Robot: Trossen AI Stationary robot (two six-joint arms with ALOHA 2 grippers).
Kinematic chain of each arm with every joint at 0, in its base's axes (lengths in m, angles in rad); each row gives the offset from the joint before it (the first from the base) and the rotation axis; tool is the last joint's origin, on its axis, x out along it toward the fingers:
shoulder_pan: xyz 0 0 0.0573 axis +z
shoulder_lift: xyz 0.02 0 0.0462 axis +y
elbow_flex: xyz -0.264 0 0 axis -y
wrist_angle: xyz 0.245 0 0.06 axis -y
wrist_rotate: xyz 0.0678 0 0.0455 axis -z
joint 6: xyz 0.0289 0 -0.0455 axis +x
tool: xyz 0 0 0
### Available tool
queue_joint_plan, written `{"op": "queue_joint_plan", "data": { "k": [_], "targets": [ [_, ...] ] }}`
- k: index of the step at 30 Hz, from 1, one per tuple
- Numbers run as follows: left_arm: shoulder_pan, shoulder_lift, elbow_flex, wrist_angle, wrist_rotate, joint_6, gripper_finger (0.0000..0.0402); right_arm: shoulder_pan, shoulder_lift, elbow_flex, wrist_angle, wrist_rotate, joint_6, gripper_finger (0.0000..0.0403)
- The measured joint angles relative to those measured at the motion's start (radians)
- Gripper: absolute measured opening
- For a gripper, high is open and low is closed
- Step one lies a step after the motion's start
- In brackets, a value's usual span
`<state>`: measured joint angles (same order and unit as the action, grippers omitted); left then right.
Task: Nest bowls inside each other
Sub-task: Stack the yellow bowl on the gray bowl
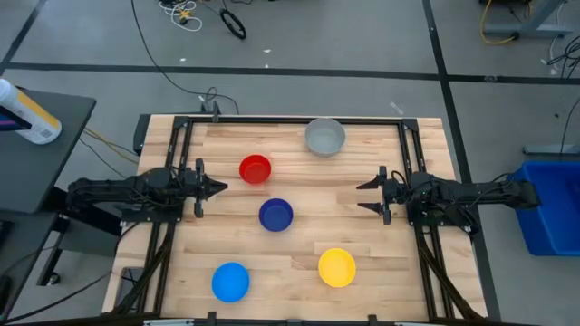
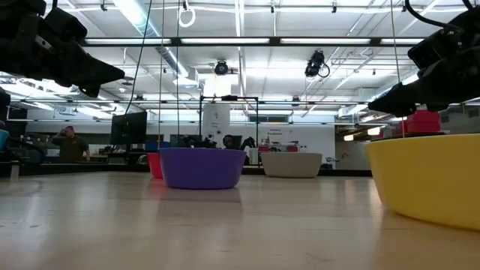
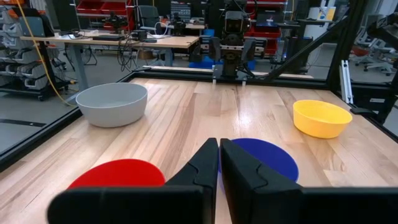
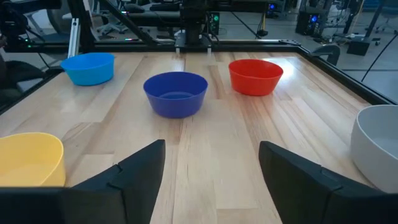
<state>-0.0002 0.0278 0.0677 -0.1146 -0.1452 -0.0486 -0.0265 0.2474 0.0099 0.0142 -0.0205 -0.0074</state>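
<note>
Overhead: 5 bowls sit apart, none nested, on a wooden tabletop. Grey bowl at 12 o'clock, red bowl at 10, dark blue bowl at center, yellow bowl at 5, light blue bowl at 7. Left gripper at 9, jaws together, empty. Right gripper at 3, jaws apart, empty.

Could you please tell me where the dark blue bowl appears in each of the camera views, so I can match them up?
High view: the dark blue bowl sits mid-table, between both arms.
Low view: left of centre, nearest after the yellow bowl.
Left wrist view: low in the picture, partly behind the fingers.
Right wrist view: upper centre.
Shared landmark: the red bowl stands right beside it in every view.
</note>
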Motion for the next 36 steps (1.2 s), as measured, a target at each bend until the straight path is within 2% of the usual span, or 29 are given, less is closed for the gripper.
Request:
{"op": "queue_joint_plan", "data": {
  "k": [9,20,27,33,36],
  "targets": [
    [0.0,0.0,0.0,0.0,0.0,0.0,0.0022,0.0,0.0,0.0,0.009,0.0,0.0,0.0245],
    [0.0,0.0,0.0,0.002,-0.061,0.011,0.0022,0.0,0.0,0.0,0.164,0.008,0.0,0.0224],
    [0.0,0.0,0.0,0.002,-0.072,0.0,0.0022,0.0,0.0,0.0,0.211,0.102,0.0,0.0207],
    [0.0,0.0,0.0,0.002,-0.072,-0.018,0.0022,0.0,0.0,0.0,0.254,0.311,-0.043,0.0194],
    [0.0,0.0,0.0,0.001,-0.072,-0.022,0.0022,0.0,0.0,0.0,0.291,0.37,-0.106,0.0189]
  ]
}}
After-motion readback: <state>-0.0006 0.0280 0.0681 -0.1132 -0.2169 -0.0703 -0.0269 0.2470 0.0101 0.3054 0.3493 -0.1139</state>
